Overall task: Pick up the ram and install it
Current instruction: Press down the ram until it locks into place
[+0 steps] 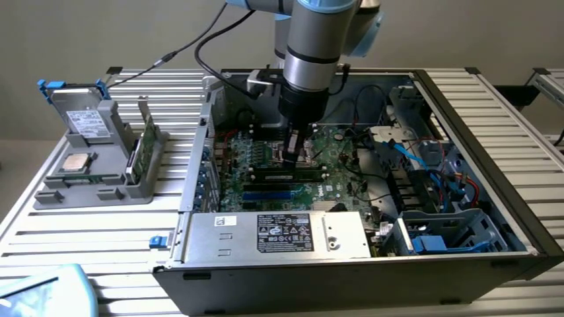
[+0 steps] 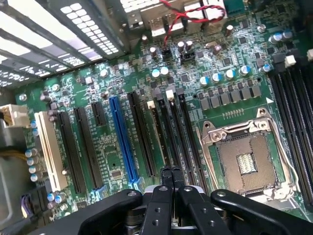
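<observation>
In the exterior view the gripper (image 1: pixel 294 157) hangs inside the open computer case (image 1: pixel 493 198), low over the motherboard (image 1: pixel 339 148). The ram (image 1: pixel 284 176), a dark stick, lies flat across the board at about six o'clock from the fingertips, just beside them; whether it is seated in a slot is hard to make out. In the wrist view the gripper (image 2: pixel 170 172) has its jaws closed together on nothing, above the memory slots (image 2: pixel 172 127) beside the CPU socket (image 2: pixel 247 161).
</observation>
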`<state>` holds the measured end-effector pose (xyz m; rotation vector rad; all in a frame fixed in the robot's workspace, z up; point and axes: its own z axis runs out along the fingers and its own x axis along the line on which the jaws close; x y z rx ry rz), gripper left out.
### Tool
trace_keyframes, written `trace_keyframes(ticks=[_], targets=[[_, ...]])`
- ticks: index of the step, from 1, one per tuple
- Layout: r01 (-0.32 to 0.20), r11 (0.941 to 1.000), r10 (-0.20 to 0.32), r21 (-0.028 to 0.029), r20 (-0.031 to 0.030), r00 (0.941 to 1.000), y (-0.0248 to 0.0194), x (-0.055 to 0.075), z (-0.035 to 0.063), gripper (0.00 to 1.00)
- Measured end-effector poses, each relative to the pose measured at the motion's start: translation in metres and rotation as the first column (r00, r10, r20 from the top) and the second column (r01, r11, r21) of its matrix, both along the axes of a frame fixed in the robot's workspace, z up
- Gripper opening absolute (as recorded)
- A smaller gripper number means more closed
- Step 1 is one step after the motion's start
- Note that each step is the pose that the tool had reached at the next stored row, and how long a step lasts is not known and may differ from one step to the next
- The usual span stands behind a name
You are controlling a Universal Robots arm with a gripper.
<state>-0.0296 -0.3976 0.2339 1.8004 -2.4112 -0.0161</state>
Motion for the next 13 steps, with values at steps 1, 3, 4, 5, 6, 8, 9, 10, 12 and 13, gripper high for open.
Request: trace_keyframes(ticks=[1,3,4,5,6,8,9,10,12,13], targets=[[0.016,0.9999,-0.016,-0.0001,0.0000,0.9999,0.0000,0.0000,-0.0001,0.10],[0.045,0.9990,-0.045,-0.0003,0.0000,0.9990,0.0000,0.0000,-0.0002,0.10],[0.058,0.9983,-0.058,-0.0009,0.0000,0.9983,0.0000,0.0000,-0.0003,0.10],[0.069,0.9976,-0.069,-0.0020,0.0001,0.9976,0.0000,0.0000,-0.0003,0.10],[0.089,0.9961,-0.089,-0.0045,0.0009,0.9961,0.0000,0.0000,-0.0002,0.10],[0.108,0.9941,-0.108,-0.0056,0.0027,0.9941,0.0000,0.0000,-0.0002,0.10],[0.118,0.9929,-0.118,-0.0060,0.0037,0.9930,0.0000,0.0000,-0.0002,0.10],[0.129,0.9916,-0.129,-0.0063,0.0048,0.9916,0.0000,0.0000,-0.0003,0.10],[0.153,0.9883,-0.153,-0.0067,0.0069,0.9883,0.0000,0.0000,-0.0002,0.10],[0.164,0.9864,-0.164,-0.0067,0.0077,0.9864,0.0000,0.0000,-0.0002,0.10]])
